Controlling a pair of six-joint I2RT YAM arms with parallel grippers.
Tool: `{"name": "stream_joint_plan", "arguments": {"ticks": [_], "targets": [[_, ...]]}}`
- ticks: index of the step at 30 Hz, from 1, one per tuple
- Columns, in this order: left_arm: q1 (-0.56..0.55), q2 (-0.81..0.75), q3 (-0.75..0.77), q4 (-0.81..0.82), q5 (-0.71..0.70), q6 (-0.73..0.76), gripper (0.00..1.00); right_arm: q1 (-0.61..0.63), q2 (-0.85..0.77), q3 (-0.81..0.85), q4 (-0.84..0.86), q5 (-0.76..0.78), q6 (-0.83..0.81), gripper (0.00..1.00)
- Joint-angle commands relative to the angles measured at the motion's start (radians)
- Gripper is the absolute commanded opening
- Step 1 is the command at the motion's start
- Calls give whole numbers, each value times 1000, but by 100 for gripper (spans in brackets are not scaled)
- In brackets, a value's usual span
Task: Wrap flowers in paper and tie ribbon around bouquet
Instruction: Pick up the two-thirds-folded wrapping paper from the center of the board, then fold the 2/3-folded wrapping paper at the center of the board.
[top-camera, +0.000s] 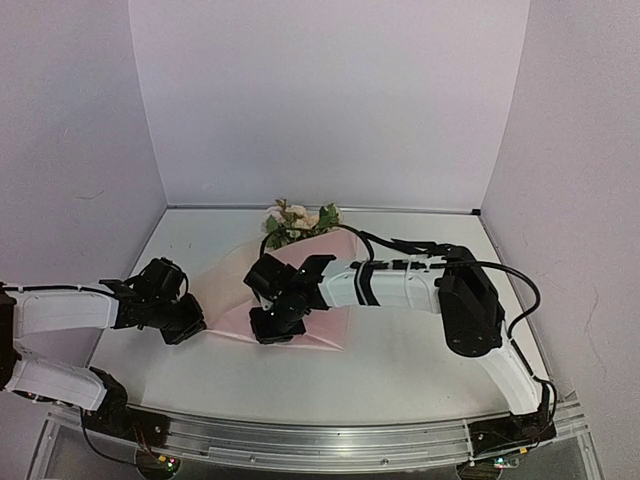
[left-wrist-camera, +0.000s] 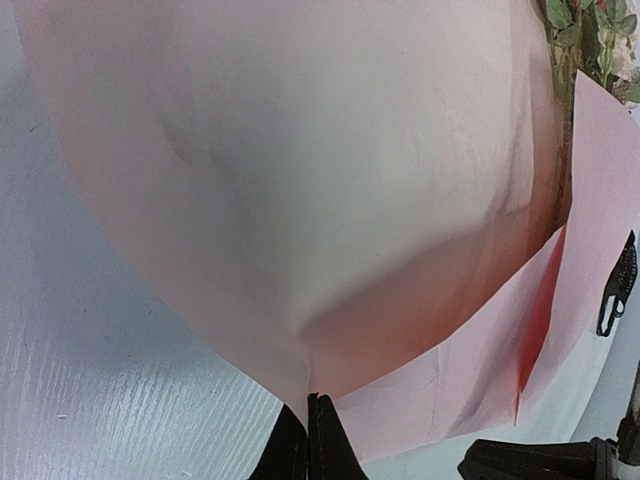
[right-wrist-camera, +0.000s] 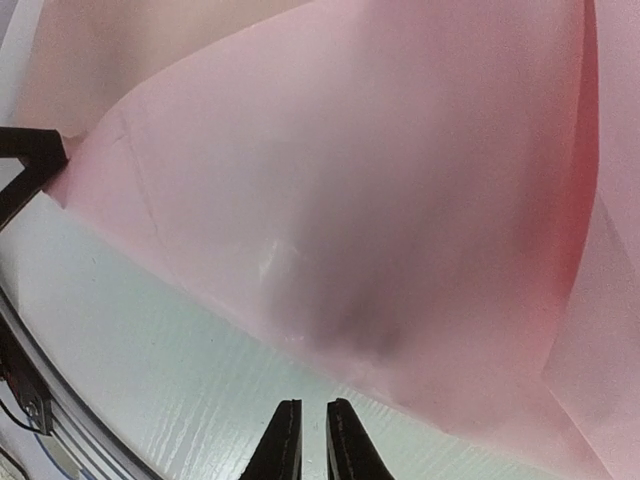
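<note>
The flowers (top-camera: 300, 218) lie at the back of the table, their heads sticking out of the light-pink paper (top-camera: 325, 290) folded over them. My left gripper (left-wrist-camera: 310, 402) is shut on the paper's near left edge, and the sheet (left-wrist-camera: 300, 200) bulges up in front of it. My right gripper (right-wrist-camera: 313, 405) hovers low over the white table just short of the paper's front edge (right-wrist-camera: 400, 250). Its jaws are almost together, with a narrow gap and nothing between them. From above, the right gripper (top-camera: 272, 328) sits at the paper's front, right of the left gripper (top-camera: 188, 324). The ribbon is out of view.
The right arm (top-camera: 400, 285) stretches across the table over the paper's right side. A metal rail (top-camera: 300, 440) runs along the near edge. White walls close in the table at the back and on both sides.
</note>
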Motion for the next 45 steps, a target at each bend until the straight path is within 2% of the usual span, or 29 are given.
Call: {"name": "stream_joint_plan", "arguments": {"ticks": [1,6,11,20,27,38,41,45], "targets": [[3,-33,3,-10,-14,-1,0,-14,78,59,15,-11,52,11],[2,-63,21,-3,-15,40,0,-20,131,81,20,-14,66,10],[-35,-115,65,79,1,170,0,-21,136,65,25,-29,75,9],[-95,-38,158,278,194,364,0,-21,101,33,35,-35,67,12],[-103,62,196,274,202,395,0,-23,3,8,61,-53,-18,17],[-103,71,189,284,197,407,0,-24,-160,-75,105,-123,-127,29],[-103,81,195,284,213,417,0,-23,-226,-134,100,-59,-123,35],[-104,94,208,284,244,440,0,-61,-359,-314,79,125,-77,39]]}}
